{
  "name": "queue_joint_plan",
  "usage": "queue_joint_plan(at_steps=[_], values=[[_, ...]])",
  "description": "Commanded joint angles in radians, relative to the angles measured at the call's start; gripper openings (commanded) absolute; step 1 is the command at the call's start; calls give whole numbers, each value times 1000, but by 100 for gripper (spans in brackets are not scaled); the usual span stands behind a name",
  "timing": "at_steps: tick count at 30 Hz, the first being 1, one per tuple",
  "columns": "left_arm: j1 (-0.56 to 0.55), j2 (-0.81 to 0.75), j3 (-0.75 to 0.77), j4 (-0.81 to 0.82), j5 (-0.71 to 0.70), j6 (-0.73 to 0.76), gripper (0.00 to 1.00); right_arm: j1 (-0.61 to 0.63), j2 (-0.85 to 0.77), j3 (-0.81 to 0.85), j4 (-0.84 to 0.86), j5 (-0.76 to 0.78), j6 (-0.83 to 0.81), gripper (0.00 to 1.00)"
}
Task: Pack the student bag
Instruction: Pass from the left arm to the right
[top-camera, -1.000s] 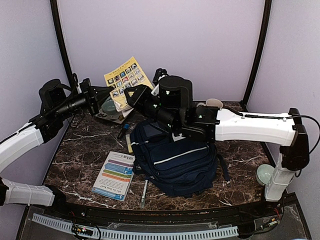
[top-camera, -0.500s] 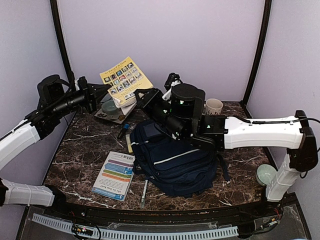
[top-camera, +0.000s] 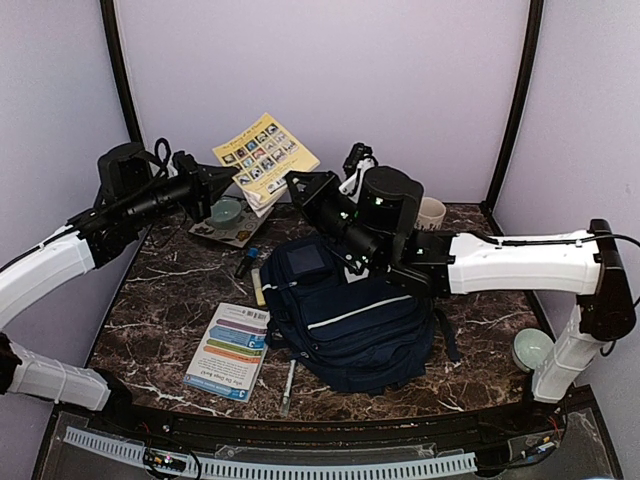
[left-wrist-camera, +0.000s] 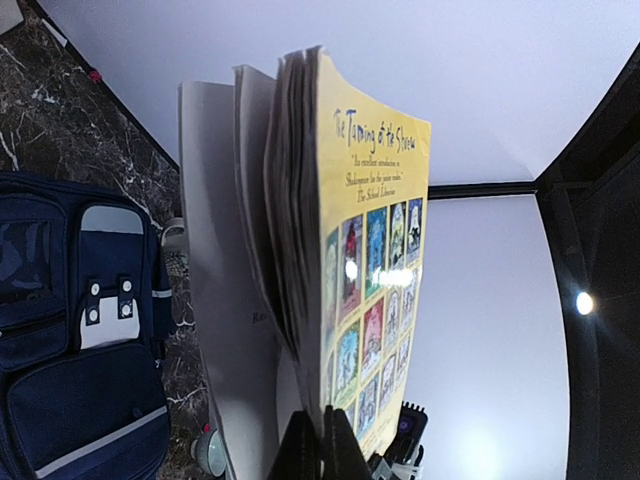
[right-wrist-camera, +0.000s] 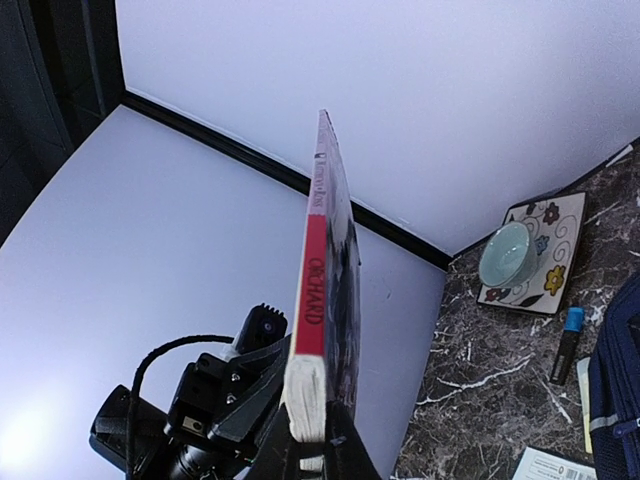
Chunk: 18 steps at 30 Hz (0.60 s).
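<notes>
Left gripper (left-wrist-camera: 322, 440) pinches book (left-wrist-camera: 372, 250); right wrist shows red spine (right-wrist-camera: 312, 285).

Yellow book (top-camera: 265, 150): raised in the air, pages fanned (cover reads "The Taming of the Shrew").
Leaflet (top-camera: 230, 350): flat at the marble table's (top-camera: 170, 300) front left.
Pen (top-camera: 289, 385): just beside the leaflet.
Teal bowl (top-camera: 226, 211): on a floral tile (right-wrist-camera: 530, 255), back left.
Mug (top-camera: 431, 212): back right.

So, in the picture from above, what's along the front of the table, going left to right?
A colourful leaflet → the navy student bag → a pale green dish.
</notes>
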Motion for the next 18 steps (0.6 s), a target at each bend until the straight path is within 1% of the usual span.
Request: queue_joint_plan(at_steps=[1,5,7,10,12,18], values=[[-59,32,40,64,3,32,0,-17,-65,-60,39,-62,9,7],[-88,50,44,66,-25,49,0,-25,-138,-110,-9,-59,-5,3],[-100,60,53,64,-31,61,0,-31,-168,-141,-31,-58,-5,2],[-110,81,72,64,-42,77,0,-50,-205,-182,-50,-80,5,10],[-148,94,78,71,-52,79,0,-63,-228,-213,-50,-95,11,13],[-203,135,106,74,-91,94,0,-95,-282,-268,-48,-129,10,16]])
